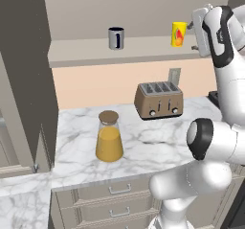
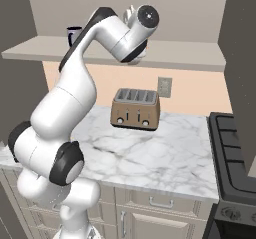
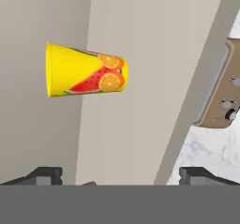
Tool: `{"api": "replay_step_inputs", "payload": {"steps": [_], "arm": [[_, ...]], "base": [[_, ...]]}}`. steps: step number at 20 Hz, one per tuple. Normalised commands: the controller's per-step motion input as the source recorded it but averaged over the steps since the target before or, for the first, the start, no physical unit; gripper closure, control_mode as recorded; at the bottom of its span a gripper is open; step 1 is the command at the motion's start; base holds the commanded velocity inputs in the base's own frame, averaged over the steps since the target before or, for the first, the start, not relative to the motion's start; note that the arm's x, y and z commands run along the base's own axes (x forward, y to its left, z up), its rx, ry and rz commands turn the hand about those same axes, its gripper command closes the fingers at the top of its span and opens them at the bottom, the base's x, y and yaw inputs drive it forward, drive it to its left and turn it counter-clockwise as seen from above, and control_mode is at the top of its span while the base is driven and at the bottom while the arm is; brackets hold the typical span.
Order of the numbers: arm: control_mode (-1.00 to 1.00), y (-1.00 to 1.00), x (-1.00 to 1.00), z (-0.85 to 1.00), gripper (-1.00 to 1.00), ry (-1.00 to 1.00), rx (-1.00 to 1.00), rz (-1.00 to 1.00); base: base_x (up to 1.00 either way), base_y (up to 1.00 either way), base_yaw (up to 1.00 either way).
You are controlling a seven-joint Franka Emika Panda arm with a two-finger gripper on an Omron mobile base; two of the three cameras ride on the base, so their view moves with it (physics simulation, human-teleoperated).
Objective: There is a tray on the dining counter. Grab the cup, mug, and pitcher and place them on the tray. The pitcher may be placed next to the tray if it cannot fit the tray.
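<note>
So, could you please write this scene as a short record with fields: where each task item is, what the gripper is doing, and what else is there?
cup: yellow cup upright on the upper shelf, right part
mug: dark mug upright on the same shelf, left of the cup
pitcher: pitcher of orange liquid, cork lid on, standing on the marble worktop
gripper: gripper open, raised to shelf height, facing the cup, not touching it
other: toaster on the worktop by the wall

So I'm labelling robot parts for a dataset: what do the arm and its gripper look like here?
The glossy white arm is built of rounded, tube-like segments with black bands and round black caps at its joints. The gripper ends in two small dark grey, blocky finger tips. No cables show.
</note>
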Motion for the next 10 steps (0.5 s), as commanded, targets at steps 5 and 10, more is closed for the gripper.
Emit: {"api": "replay_step_inputs", "payload": {"steps": [5, 10], "arm": [[-1.0, -0.12, 0.35, 0.0, -1.0, 0.0, 0.0, 0.0], [-1.0, -0.11, 0.33, 0.0, -1.0, 0.0, 0.0, 0.0]], "base": [[0.0, 0.0, 0.0], [0.0, 0.0, 0.0]]}}
